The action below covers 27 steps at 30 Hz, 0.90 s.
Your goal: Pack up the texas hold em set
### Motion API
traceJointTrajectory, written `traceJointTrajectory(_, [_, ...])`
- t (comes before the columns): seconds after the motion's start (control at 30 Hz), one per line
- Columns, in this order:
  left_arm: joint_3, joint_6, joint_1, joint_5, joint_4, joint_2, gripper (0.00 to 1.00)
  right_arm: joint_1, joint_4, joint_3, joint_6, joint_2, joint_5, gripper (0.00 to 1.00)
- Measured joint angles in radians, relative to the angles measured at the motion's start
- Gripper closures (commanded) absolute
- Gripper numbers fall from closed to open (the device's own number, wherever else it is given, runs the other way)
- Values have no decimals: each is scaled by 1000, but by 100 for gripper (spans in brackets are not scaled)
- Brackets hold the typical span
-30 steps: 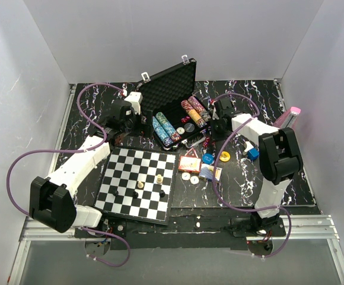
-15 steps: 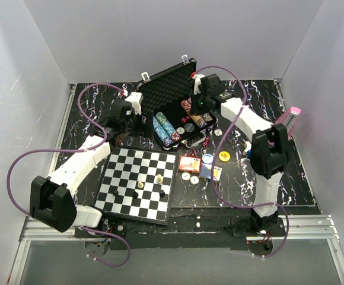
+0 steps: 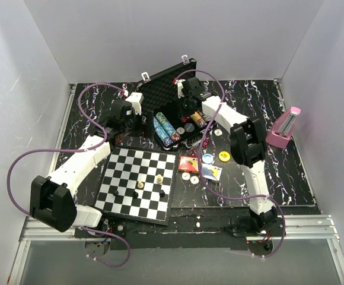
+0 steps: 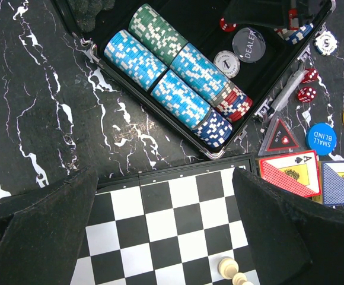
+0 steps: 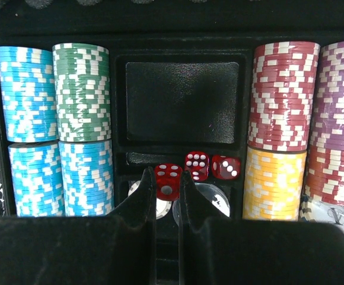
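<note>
The black case (image 3: 167,80) of the texas hold em set stands open at the back, its lid up. Rows of chips (image 5: 82,113) fill both sides of its tray (image 5: 182,101). My right gripper (image 5: 167,178) hangs over the tray, shut on a red die (image 5: 168,185). Two more red dice (image 5: 210,166) lie in the slot just beyond it. My left gripper (image 4: 163,228) is open and holds nothing; it hovers over the chessboard's far edge, next to the case's front corner (image 4: 216,153). Two card decks (image 3: 198,168) and round buttons (image 3: 216,157) lie on the table in front of the case.
A chessboard (image 3: 137,184) with a few pieces lies front left. A pink metronome (image 3: 283,127) stands at the right. Two red dice (image 4: 307,85) lie on the table beside the case's right edge. Purple cables loop above both arms.
My right arm has swung to the left and now hangs over the open case. The left arm has not moved.
</note>
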<state>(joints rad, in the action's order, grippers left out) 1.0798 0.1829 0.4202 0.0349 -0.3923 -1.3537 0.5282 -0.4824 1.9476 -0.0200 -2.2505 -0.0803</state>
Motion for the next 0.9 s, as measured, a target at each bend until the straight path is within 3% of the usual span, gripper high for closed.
traceJointTrajectory(0.9, [0, 0, 0, 3, 0, 0, 2, 45, -152, 186, 55, -142, 56, 99])
